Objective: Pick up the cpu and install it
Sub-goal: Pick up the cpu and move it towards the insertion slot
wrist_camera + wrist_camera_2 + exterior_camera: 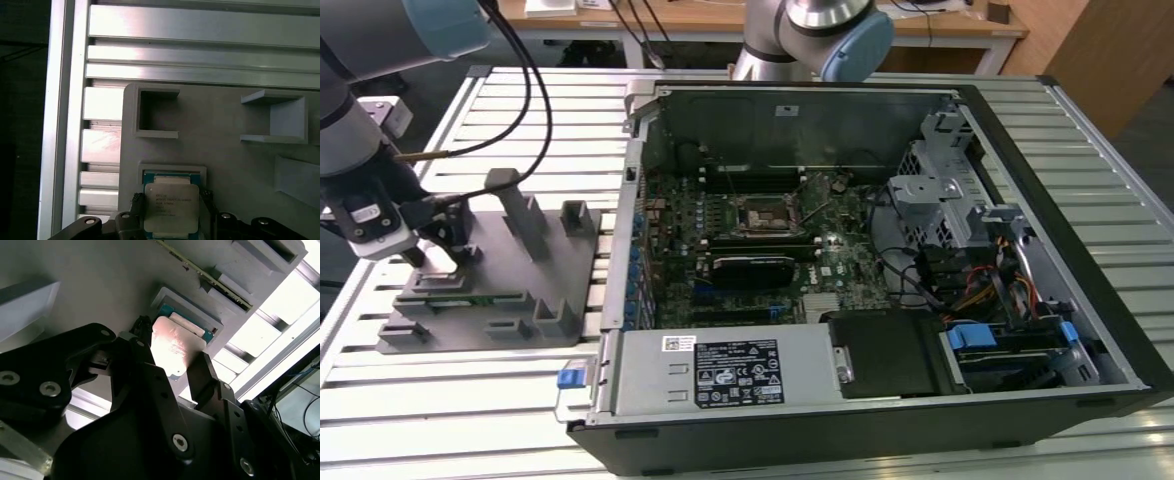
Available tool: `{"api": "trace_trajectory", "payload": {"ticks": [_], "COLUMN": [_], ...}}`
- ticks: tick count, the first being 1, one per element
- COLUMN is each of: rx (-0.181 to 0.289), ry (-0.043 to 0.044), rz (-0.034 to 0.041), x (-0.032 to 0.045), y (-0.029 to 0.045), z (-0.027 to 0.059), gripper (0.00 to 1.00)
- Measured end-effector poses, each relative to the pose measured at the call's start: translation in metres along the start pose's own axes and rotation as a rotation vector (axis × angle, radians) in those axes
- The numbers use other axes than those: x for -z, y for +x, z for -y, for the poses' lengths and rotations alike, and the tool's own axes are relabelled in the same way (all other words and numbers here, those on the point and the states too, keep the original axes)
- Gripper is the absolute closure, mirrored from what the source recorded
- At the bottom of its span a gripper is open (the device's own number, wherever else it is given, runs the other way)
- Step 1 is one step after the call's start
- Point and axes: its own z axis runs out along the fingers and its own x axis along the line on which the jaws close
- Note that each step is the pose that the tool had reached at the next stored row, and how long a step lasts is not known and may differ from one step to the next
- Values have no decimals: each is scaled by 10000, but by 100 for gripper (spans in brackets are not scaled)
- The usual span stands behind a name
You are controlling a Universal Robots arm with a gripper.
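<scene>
The cpu [170, 207], a small square chip with a pale silvery top, sits between the black fingers of my gripper [171, 212]. It sits in a pocket [172, 175] of the grey plastic fixture [225, 150]. In the second wrist view the cpu [175, 347] is pinched on two sides by the gripper [172, 354], which is shut on it. The exterior view places the gripper [440, 262] low over the fixture [494, 300] at that view's left. The motherboard socket [767, 213] lies inside the open computer case, well to that view's right.
The open computer case [1067, 200] holds the motherboard, a black heatsink block [754, 270], cables and drive bays. Grey posts [520, 205] rise from the fixture beside the gripper. A second arm [807, 35] stands behind the case. Everything rests on a slatted aluminium table [467, 410].
</scene>
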Motion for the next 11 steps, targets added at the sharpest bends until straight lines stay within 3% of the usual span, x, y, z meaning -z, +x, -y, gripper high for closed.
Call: {"api": "trace_trajectory", "payload": {"ticks": [11], "rx": [0], "ry": [-11], "rz": [1], "x": [34], "y": [0], "z": [-1], "gripper": [47]}}
